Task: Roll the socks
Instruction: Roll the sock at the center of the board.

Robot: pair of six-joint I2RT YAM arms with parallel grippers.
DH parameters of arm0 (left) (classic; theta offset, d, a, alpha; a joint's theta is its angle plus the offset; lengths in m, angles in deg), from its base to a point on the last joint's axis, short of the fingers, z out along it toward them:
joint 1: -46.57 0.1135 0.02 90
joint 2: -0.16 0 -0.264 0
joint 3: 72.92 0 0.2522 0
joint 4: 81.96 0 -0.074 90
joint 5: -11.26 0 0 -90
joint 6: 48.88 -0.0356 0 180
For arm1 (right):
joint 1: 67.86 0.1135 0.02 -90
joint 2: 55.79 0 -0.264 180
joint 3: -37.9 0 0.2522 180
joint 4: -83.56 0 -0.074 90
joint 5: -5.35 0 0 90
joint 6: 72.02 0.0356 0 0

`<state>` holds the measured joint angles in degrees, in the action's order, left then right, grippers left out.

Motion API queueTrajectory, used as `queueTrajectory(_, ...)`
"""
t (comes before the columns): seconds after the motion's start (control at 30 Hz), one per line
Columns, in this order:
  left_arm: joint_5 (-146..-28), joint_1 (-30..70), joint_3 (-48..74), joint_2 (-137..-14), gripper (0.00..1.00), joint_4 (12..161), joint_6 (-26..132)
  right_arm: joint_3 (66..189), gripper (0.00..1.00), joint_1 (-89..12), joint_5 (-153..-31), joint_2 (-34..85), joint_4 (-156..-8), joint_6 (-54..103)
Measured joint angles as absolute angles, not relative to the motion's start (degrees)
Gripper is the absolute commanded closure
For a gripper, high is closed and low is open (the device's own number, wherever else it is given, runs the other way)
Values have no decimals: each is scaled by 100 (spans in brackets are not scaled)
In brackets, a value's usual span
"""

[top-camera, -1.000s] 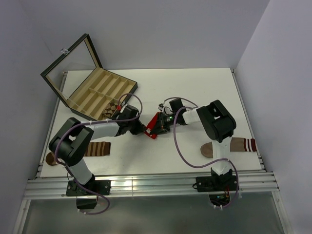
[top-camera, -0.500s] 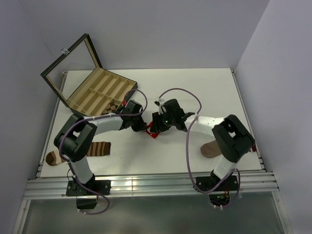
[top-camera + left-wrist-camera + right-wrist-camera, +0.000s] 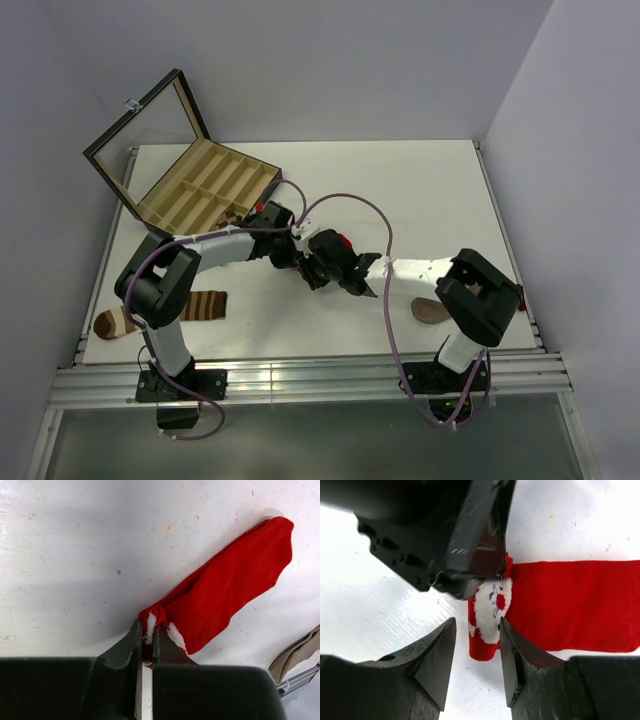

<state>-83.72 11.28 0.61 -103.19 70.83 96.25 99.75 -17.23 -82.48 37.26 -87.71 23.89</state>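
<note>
The red sock [image 3: 235, 580] lies flat on the white table, its white cuff end bunched into a small fold. My left gripper [image 3: 148, 625] is shut on that cuff fold. In the right wrist view the red sock [image 3: 570, 605] stretches to the right, and my right gripper [image 3: 477, 625] stands open just short of the folded cuff, with nothing held. From above, both grippers meet mid-table, the left gripper [image 3: 298, 258] beside the right gripper [image 3: 312, 272], with a bit of red sock [image 3: 346, 240] showing behind them. The argyle sock [image 3: 236, 212] shows in the box, mostly hidden by my left arm.
An open compartment box [image 3: 200, 185] with a raised lid stands at the back left. A brown-and-cream striped sock [image 3: 195, 305] lies front left. A tan-brown sock [image 3: 430, 311] with a red-and-white striped end lies front right, partly under my right arm.
My right gripper opened, let go of the red sock and swung round to its near-left end. My left gripper closed on the cuff. The sock now lies stretched out.
</note>
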Motion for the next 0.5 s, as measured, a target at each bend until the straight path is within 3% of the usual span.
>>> queueTrajectory(0.2, -8431, 1158, 61, -10319, 100, 7063, 9623, 10012, 57, -1411, -7666, 4129, -8780, 2146)
queueTrajectory(0.27, -8448, 1165, 61, -10319, 100, 7057, 9623, 10012, 67, -1386, -7561, 4222, -8754, 2129)
queueTrajectory(0.33, -8455, 1167, 61, -10319, 98, 7048, 9623, 10008, 86, -1382, -7516, 4236, -8758, 2131)
queueTrajectory(0.43, -8455, 1172, 61, -10319, 90, 7050, 9623, 10008, 100, -1395, -7555, 4229, -8776, 2159)
queueTrajectory(0.5, -8459, 1180, 59, -10319, 79, 7052, 9619, 10008, 100, -1459, -7704, 4216, -8776, 2196)
